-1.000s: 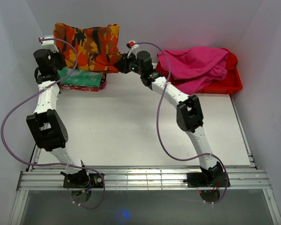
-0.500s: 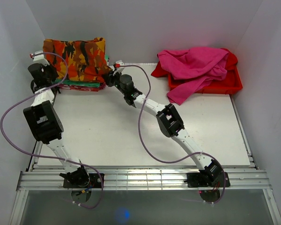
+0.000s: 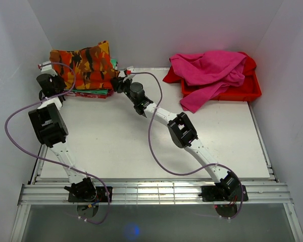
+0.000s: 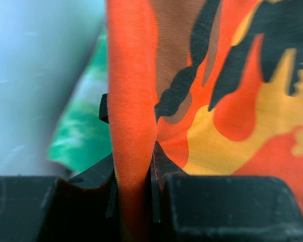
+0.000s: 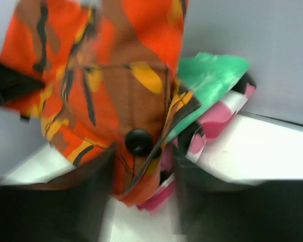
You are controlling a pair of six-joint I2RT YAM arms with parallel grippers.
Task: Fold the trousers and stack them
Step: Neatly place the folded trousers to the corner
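The camouflage trousers (image 3: 83, 65) lie bunched on a stack of folded cloth (image 3: 93, 93) at the far left of the table, their back part rising against the wall. My left gripper (image 3: 56, 79) is shut on an orange fold of the trousers (image 4: 232, 101), and the cloth runs up between the left gripper's (image 4: 134, 166) jaws. My right gripper (image 3: 117, 83) is at the stack's right end. In the right wrist view the right gripper's (image 5: 141, 191) jaws stand apart around the trousers' (image 5: 116, 75) buttoned corner (image 5: 139, 141); the picture is blurred.
A green-and-white folded cloth (image 5: 207, 80) and a pink patterned one (image 5: 212, 132) lie under the trousers. A red bin (image 3: 245, 92) with a magenta garment (image 3: 207, 70) draped over it stands at the back right. Walls close in the left, back and right.
Both arms moved left and down, bringing the trousers from hanging spread out onto the stack. The right gripper's jaws have come apart; the left still grips the cloth.
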